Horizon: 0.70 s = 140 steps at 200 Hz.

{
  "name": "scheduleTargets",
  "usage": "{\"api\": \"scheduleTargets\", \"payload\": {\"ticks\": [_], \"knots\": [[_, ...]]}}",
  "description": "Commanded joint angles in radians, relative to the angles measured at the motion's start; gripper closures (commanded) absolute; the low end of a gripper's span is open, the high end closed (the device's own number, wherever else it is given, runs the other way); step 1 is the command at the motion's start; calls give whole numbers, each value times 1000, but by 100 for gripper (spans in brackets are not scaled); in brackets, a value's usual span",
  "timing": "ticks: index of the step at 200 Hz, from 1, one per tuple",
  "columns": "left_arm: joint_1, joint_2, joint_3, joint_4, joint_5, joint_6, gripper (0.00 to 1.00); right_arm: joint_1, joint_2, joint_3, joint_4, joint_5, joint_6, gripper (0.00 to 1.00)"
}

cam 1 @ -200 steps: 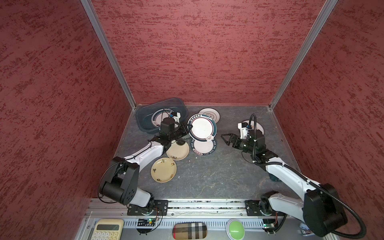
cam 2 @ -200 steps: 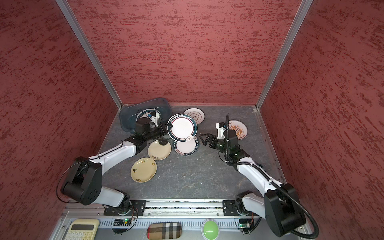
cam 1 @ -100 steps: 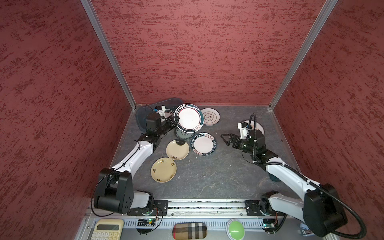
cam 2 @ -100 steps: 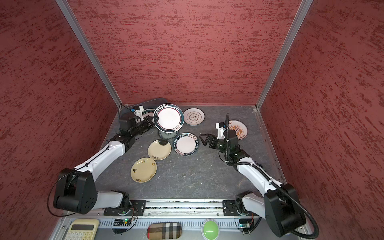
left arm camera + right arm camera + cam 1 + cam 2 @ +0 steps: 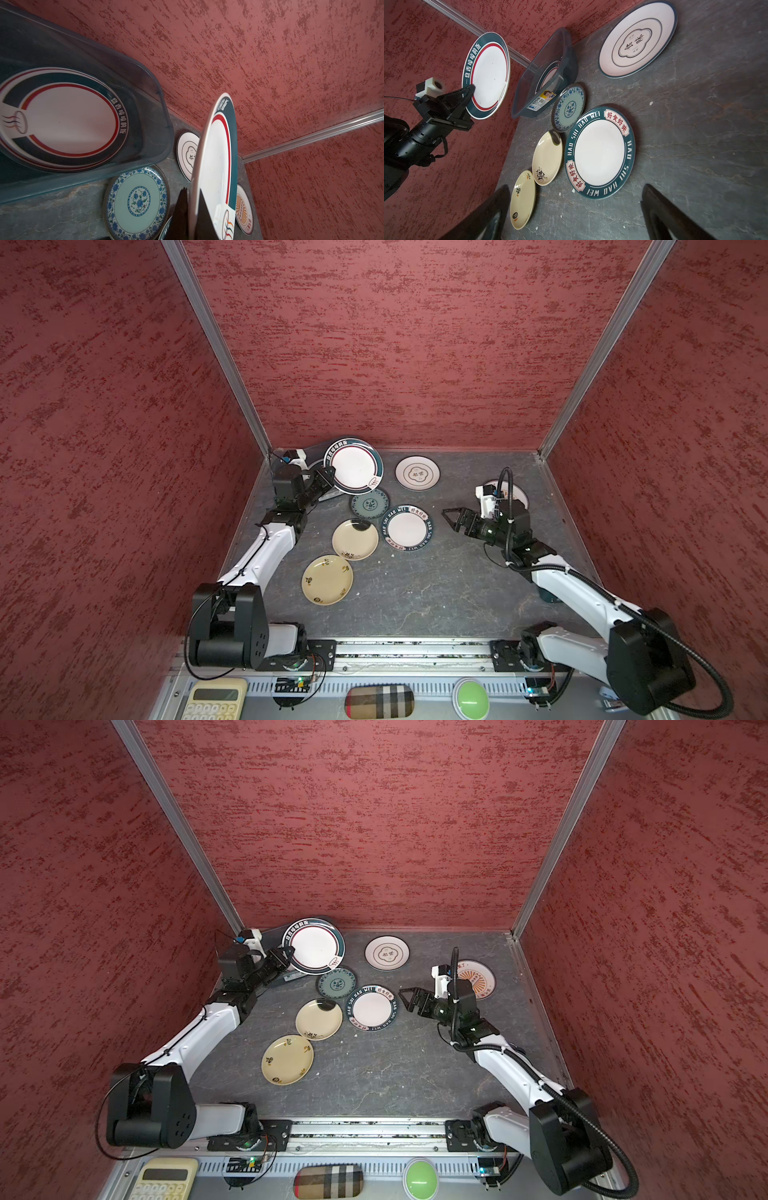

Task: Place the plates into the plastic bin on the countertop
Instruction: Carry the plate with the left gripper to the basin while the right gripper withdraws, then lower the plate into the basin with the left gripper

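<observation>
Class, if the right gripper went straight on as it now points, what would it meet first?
Probably the HAO WEI plate on the countertop, just ahead of the right gripper; depth is uncertain.

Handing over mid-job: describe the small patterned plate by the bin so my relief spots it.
Find the plastic bin in the back left corner of the countertop. Just before its labelled side lies the teal plate, beside the larger HAO SHI HAO WEI plate. Only it has a green centre ringed with blue flowers; its neighbours are white or cream.
</observation>
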Motion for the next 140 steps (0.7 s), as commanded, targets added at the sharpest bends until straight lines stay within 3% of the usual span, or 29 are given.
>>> {"api": "scheduleTargets", "payload": {"ticks": [1, 92, 140], "knots": [[43, -17, 25, 63, -24, -19, 100, 7, -45, -19, 3, 6, -16, 1], [143, 113, 86, 38, -10, -15, 100, 7, -57, -41, -22, 27, -26, 1], [155, 161, 133, -66, -65, 62, 100, 7, -86, -42, -64, 39, -43, 1]]}}
